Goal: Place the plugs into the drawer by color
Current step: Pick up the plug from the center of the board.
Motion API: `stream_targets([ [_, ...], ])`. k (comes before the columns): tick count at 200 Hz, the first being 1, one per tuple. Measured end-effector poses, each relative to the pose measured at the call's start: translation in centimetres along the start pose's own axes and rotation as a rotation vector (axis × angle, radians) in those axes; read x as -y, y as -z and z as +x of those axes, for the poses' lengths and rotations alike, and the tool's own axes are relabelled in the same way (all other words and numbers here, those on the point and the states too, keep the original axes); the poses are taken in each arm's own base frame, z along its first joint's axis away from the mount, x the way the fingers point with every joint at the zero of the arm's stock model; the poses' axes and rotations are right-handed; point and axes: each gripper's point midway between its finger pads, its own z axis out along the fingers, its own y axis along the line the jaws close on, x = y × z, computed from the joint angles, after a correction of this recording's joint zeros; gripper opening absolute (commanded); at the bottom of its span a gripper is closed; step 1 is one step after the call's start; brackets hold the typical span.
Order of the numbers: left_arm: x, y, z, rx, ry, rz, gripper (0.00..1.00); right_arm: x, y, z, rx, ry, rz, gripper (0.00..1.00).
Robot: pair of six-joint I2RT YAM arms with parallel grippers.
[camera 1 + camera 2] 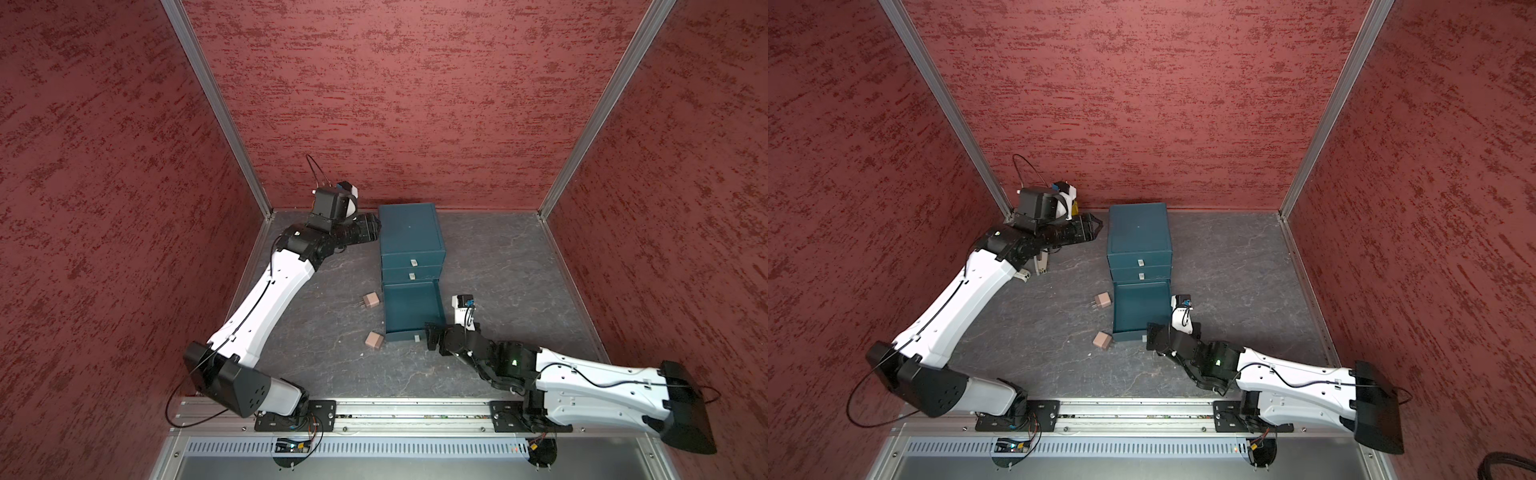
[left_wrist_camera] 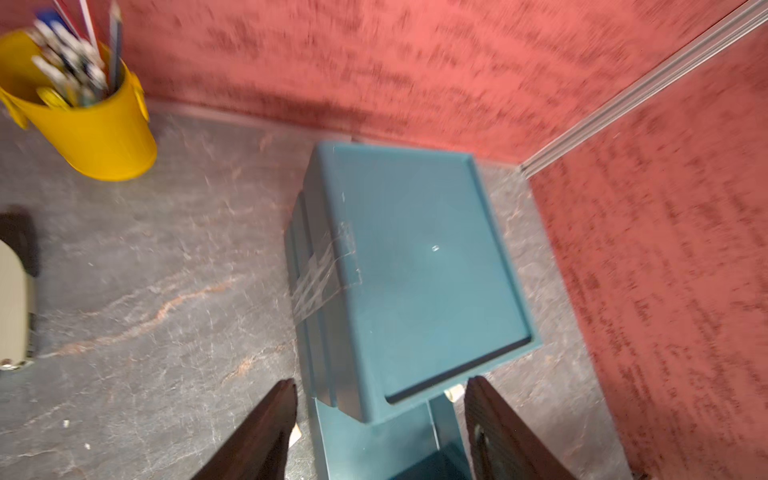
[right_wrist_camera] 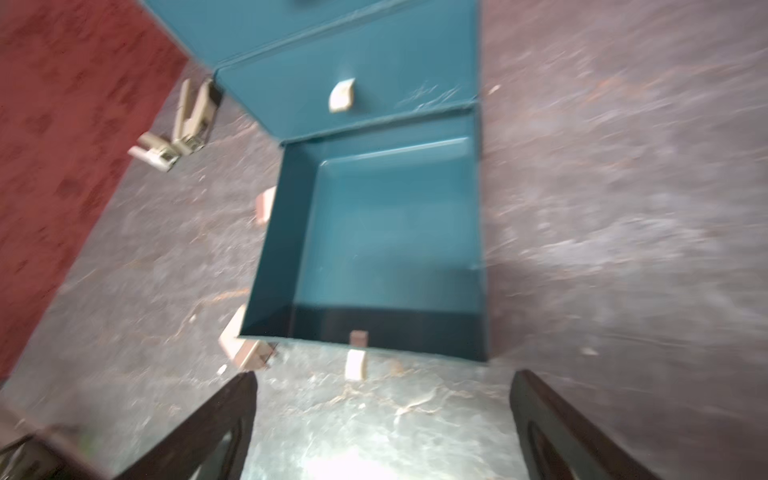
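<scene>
You had both top views high over the near rail (image 1: 374, 411), looking steeply down on the whole floor (image 1: 332, 365). Your left wrist view sat close above the top of the cabinet (image 2: 415, 266); your right wrist view faced the open drawer (image 3: 390, 232) closely. All four shared that drawer.

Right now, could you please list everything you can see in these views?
drawer cabinet: one, teal, rear middle; bottom drawer pulled open, empty
plugs: two, pinkish-tan, on table beside the open drawer, left arm's side
staplers: two, beige, on table near left arm
pen cup: one, yellow, rear left corner
table: one, dark grey
left gripper: black, open, beside cabinet
right gripper: black, open, at open drawer's front
</scene>
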Motion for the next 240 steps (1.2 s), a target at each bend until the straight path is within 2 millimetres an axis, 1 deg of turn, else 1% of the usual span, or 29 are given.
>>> stream_targets([
  [19,0.5,3.7,-1.0,0.072,0.005,0.011,0.70,2.3,1.5,-2.7,0.080,-0.036,0.170,0.98],
  [36,0.4,6.4,-0.9,0.111,0.019,0.015,0.71,3.8,2.8,-4.7,0.149,-0.061,0.266,0.98],
  [50,-0.4,8.0,0.4,0.118,0.038,0.006,0.72,3.9,3.2,-5.9,0.174,-0.043,0.272,0.99],
  [60,-1.3,8.8,2.1,0.101,0.060,-0.009,0.73,3.8,3.1,-6.6,0.174,-0.027,0.266,0.98],
  [68,-2.1,8.9,3.6,0.076,0.078,-0.024,0.72,3.7,3.0,-7.1,0.170,-0.021,0.264,0.95],
  [88,-4.2,8.3,8.6,-0.039,0.141,-0.061,0.70,3.1,2.4,-8.2,0.140,-0.002,0.262,0.91],
  [100,-5.4,7.4,12.2,-0.131,0.187,-0.082,0.70,2.5,2.1,-8.8,0.125,0.005,0.255,0.89],
  [110,-6.3,6.6,15.7,-0.219,0.223,-0.104,0.71,2.1,1.8,-9.0,0.113,0.009,0.251,0.88],
  [132,-7.2,5.6,23.1,-0.412,0.268,-0.147,0.71,2.2,1.4,-8.8,0.085,0.011,0.248,0.86],
  [145,-7.3,5.3,26.1,-0.495,0.280,-0.167,0.71,2.4,1.2,-8.8,0.073,0.002,0.249,0.84],
  [157,-7.2,5.0,27.9,-0.542,0.286,-0.179,0.71,2.6,1.0,-8.7,0.063,-0.008,0.250,0.83],
  [168,-7.0,4.6,28.9,-0.572,0.288,-0.190,0.71,2.7,0.9,-8.6,0.055,-0.014,0.250,0.82],
  [209,-7.0,1.5,30.5,-0.617,0.307,-0.233,0.71,3.1,0.9,-7.8,0.027,-0.031,0.244,0.80],
  [240,-7.7,-0.3,32.6,-0.657,0.353,-0.261,0.72,3.8,1.3,-7.4,0.025,-0.050,0.239,0.79],
])
